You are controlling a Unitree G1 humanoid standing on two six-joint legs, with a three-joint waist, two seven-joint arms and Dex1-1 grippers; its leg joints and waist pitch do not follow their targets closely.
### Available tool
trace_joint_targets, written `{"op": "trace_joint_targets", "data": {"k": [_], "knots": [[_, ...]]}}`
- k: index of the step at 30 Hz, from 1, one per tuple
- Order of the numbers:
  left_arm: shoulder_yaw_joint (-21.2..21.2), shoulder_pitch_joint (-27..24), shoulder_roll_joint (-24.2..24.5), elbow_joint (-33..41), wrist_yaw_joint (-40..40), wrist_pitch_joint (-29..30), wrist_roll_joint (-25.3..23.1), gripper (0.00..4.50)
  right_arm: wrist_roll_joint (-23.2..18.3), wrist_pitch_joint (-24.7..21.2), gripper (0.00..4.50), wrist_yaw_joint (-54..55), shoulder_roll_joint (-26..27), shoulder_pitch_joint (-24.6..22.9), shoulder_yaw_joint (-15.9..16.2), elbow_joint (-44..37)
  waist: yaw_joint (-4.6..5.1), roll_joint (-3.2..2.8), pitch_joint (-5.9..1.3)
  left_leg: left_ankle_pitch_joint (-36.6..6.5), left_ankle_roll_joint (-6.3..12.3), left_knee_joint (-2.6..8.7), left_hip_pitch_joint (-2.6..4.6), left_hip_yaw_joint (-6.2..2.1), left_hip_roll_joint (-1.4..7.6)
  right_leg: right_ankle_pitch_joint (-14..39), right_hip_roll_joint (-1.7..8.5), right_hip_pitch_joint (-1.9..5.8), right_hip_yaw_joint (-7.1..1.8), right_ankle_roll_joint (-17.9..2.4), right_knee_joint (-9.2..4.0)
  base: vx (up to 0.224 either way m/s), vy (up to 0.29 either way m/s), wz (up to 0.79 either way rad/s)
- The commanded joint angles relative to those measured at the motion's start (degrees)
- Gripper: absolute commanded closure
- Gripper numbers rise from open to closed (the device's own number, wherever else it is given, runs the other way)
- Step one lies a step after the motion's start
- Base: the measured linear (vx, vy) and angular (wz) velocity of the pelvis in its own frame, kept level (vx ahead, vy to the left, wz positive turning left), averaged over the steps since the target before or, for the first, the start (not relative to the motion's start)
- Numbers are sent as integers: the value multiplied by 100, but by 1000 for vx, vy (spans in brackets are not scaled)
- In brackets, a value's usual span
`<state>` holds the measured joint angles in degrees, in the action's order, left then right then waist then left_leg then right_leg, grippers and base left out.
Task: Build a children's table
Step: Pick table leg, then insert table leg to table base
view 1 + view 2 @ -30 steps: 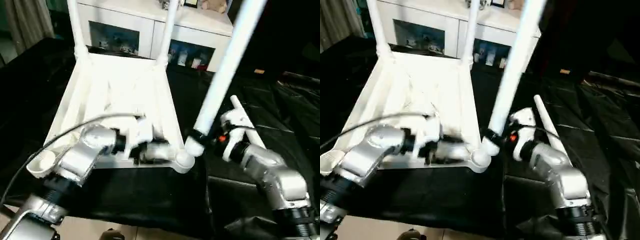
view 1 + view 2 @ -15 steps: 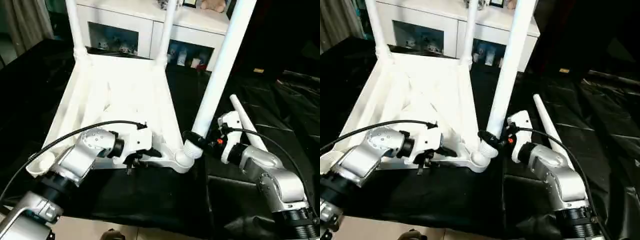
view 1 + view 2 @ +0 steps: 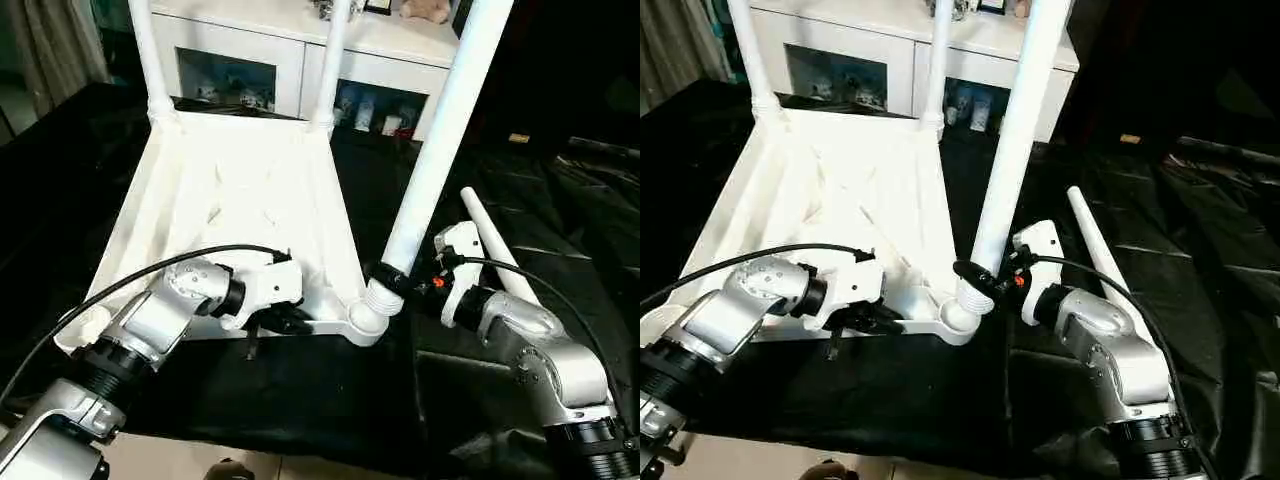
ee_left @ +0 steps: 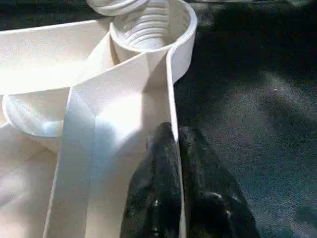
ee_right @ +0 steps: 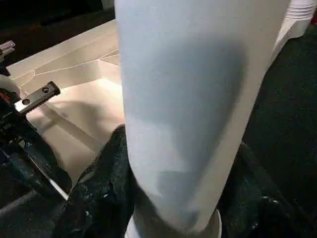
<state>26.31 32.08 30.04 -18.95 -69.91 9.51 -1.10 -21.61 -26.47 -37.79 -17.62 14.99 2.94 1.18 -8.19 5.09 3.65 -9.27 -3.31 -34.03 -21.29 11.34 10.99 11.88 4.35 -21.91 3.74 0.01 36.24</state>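
Note:
The white tabletop point(image 3: 240, 190) lies upside down on black cloth, ribs up. Two legs point(image 3: 150, 70) point(image 3: 332, 60) stand in its far corner sockets. My right gripper point(image 3: 385, 277) is shut on a third leg point(image 3: 440, 130) near its lower end, and that end rests on the near right socket point(image 3: 365, 320); in the right wrist view the leg point(image 5: 193, 99) sits between both fingers point(image 5: 99, 193). My left gripper point(image 3: 275, 322) is shut on the tabletop's near rim, its fingers point(image 4: 153, 188) pinching the thin wall point(image 4: 171, 74) just short of the socket point(image 4: 148, 25). A fourth leg point(image 3: 492, 245) lies loose behind my right arm.
A white glass-door cabinet point(image 3: 270, 60) stands just behind the tabletop. Black cloth point(image 3: 300, 390) covers the surface all around, wrinkled at the right. The near left corner socket point(image 3: 80, 325) stands bare beside my left forearm. A black cable point(image 3: 150, 275) arcs over that arm.
My left gripper's fingers have closed onto the tabletop's near rim. The leg in my right gripper has swung more upright, its lower end settling onto the near right socket.

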Motion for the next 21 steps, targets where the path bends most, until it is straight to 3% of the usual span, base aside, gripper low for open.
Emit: {"op": "trace_joint_targets", "data": {"k": [1, 7, 13, 18, 21], "knots": [[138, 48, -23, 16, -50, -4, -159, 447, 46, 92, 262, 19, -23, -40, -23, -127, 32, -145, -380, -1787, -466, 476, 191, -162, 293, 1033, 469, 127, -302, -1063, -439, 0, 0, 0], [142, 86, -88, -94, 34, -38, -242, 447, -2, 49, 262, 17, 19, -17, -35, -116, 32, -154, -369, -1950, -488, 490, 193, -178, 296, 1382, 487, 121, -305, -981, -476, 0, 0, 0], [147, 117, -342, 6, 260, 365, -237, 450, -236, -257, 262, -139, 53, 5, -28, -75, 17, -143, -362, -2015, -453, 485, 210, -173, 300, 1529, 490, 94, -310, -976, -496, 0, 0, 0], [151, 208, -605, 59, 276, 588, -160, 450, -273, -422, 262, -293, -23, -1, 14, 46, 21, -110, -373, -1869, -417, 487, 171, -182, 298, 1546, 504, 128, -305, -925, -501, 0, 0, 0], [152, 273, -657, -18, 310, 554, -220, 450, -231, -452, 262, -323, -65, -6, 47, 75, 8, -123, -377, -1665, -367, 476, 156, -173, 293, 1332, 498, 135, -309, -932, -489, 0, 0, 0]]}}
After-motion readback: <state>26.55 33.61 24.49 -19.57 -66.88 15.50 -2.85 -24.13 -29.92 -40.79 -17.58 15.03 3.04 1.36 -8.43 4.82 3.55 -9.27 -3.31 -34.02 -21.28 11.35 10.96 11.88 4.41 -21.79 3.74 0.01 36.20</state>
